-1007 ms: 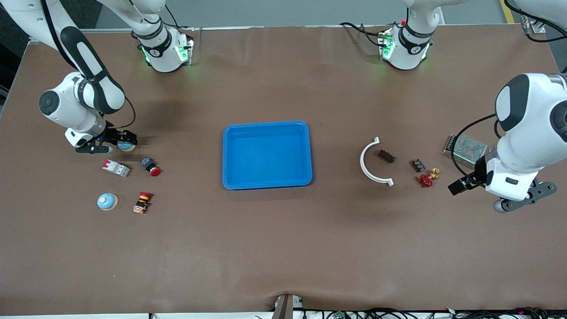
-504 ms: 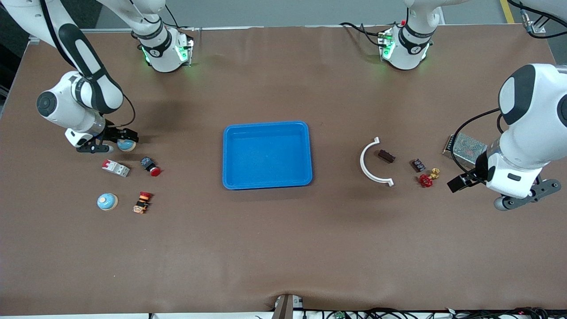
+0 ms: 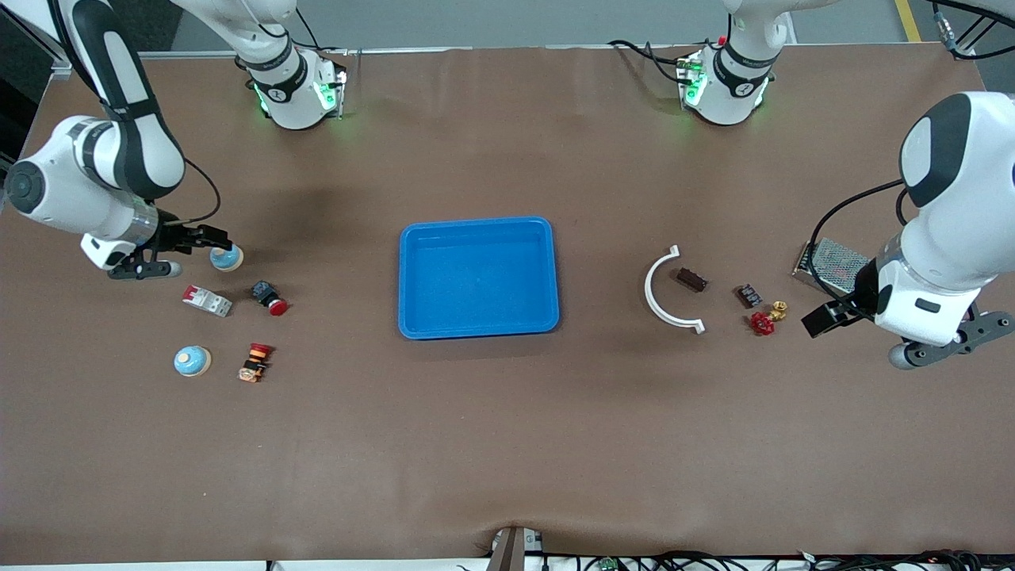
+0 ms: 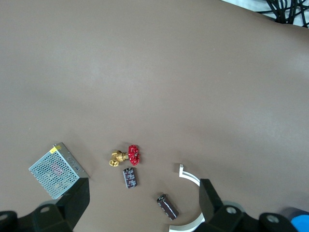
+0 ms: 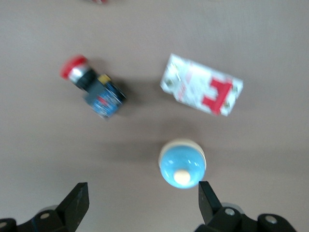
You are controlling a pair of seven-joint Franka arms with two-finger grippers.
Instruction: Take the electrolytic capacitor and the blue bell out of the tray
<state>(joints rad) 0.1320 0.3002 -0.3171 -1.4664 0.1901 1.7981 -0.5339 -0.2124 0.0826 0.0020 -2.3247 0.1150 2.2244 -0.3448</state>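
Both pincers spread: right pincer [image 5: 140, 203] over bell [image 5: 182, 163]; left pincer [image 4: 145, 203] over capacitor [image 4: 167, 207].

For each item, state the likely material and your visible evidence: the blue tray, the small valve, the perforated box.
Blue tray: probably moulded plastic, uniform colour, soft sheen, rounded rim. Valve: brass-looking body, golden metallic tone; red handwheel, painted metal or plastic. Perforated box: likely sheet metal, silvery and punched with holes.

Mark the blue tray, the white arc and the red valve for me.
tray [image 3: 476, 224], front view, on its rim nearest the robots' bases
arc [image 3: 652, 295], front view, middle of the curve
valve [image 4: 133, 154], left wrist view, on the red handwheel
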